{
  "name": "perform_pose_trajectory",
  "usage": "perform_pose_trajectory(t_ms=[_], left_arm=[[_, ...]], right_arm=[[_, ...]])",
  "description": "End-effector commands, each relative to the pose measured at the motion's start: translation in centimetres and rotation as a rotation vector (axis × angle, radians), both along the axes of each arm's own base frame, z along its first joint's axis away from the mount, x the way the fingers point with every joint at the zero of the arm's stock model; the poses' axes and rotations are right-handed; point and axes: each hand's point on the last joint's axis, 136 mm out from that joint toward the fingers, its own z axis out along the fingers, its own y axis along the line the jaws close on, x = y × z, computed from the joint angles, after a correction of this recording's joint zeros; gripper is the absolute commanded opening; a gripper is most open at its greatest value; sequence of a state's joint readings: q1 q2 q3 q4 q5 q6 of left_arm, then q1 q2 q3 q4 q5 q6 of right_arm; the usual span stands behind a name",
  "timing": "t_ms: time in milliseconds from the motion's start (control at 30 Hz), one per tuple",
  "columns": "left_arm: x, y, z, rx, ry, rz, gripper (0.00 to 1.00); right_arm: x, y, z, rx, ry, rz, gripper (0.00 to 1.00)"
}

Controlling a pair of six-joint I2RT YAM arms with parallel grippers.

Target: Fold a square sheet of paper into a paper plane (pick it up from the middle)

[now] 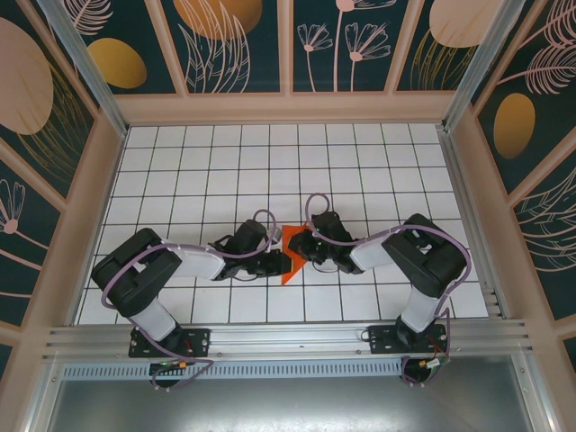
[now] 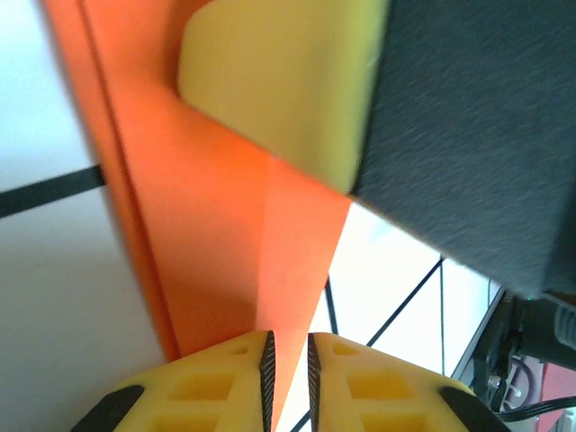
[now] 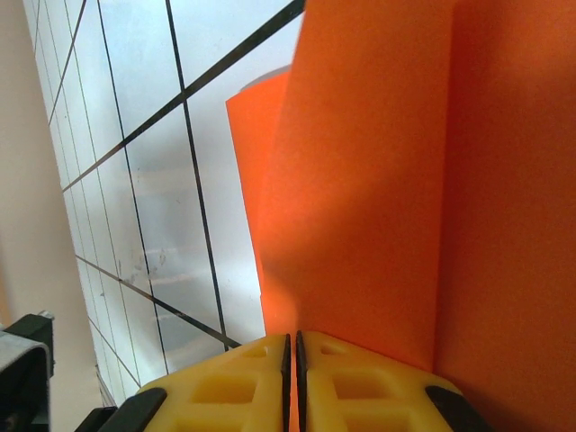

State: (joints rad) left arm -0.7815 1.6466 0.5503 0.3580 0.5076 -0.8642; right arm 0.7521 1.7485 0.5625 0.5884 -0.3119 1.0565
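Fingers (image 2: 225, 391) of the left gripper (image 2: 289, 373) stood almost together at the bottom of the left wrist view. Only a thin slot was left between their black inner faces, and the narrow lower end of the orange paper (image 2: 225, 225) ran down into that slot, but they were not yet clamped on it. A crease line ran down the sheet towards them. Above, a pale yellow finger pad (image 2: 279, 90) on a black body lay over the upper part of the paper. Whether it pressed on the sheet was hard to make out, as that part was blurred and cut off at the top edge.

On the right wrist view the fingers (image 3: 234, 387) of the right gripper (image 3: 292, 382) were pressed together on the orange paper (image 3: 378, 180). It rose from between them in layered folds and ran off the top and right edges.

From above, the left gripper (image 1: 281, 261) and right gripper (image 1: 299, 245) met at the middle of the white tiled table (image 1: 225, 162). The orange paper (image 1: 287, 273) sat between them. Both grippers hid most of it, leaving a small pointed piece visible.
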Motion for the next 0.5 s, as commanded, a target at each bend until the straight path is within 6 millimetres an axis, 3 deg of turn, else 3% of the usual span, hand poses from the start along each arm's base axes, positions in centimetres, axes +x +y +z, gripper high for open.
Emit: perform_pose_trajectory(t_ms=[0, 300, 467], left_arm=[[-1.6, 1.4, -1.9, 0.06, 0.038, -0.02, 0.2], [-4.1, 2.2, -2.9, 0.08, 0.097, -0.121, 0.2], [-5.2, 2.3, -2.4, 0.064, 0.107, -0.175, 0.19]], right_arm=[[-3.4, -4.4, -7.2, -0.25, 0.179, -0.033, 0.15], [-3.5, -4.5, -7.4, -0.258, 0.186, -0.035, 0.15], [-3.5, -4.6, -7.6, -0.265, 0.188, -0.037, 0.14]])
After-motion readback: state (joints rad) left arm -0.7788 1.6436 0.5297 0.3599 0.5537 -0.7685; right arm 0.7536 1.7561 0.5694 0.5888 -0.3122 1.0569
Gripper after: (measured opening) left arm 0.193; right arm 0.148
